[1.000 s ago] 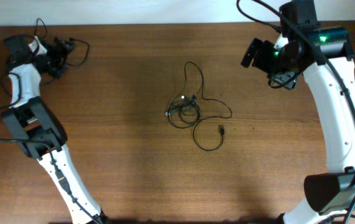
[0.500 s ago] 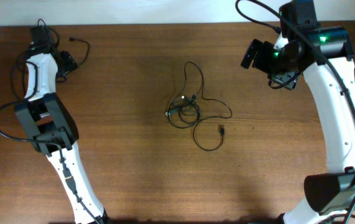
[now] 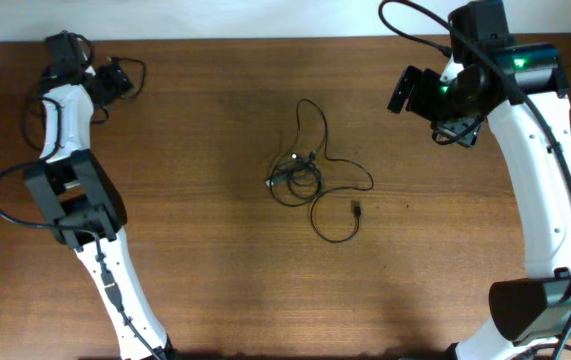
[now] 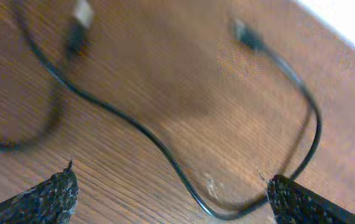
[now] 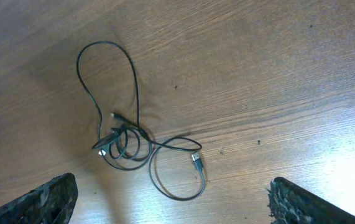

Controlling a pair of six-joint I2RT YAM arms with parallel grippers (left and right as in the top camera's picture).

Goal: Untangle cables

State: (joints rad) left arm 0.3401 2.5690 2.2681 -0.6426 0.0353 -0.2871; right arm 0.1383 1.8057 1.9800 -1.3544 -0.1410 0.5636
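A brown wooden table point(image 3: 195, 260) with fine straight grain is seen under two white, black-jointed arms point(image 3: 545, 170). The left gripper point(image 4: 171, 193) is held at the far left corner and the right gripper point(image 5: 171, 199) at the far right. The rough black fingertips of each are spread wide, cut off by the picture's edge, and nothing is gripped. The cables point(image 3: 300, 178) are thin, black and round. Most are bunched in small overlapping coils at mid-table, with a tall loop toward the far edge and a round loop toward the near edge. A single cord point(image 4: 165, 149) is laid in a curve below the left gripper, and its plugs are blurred. How the coils cross cannot be made out.
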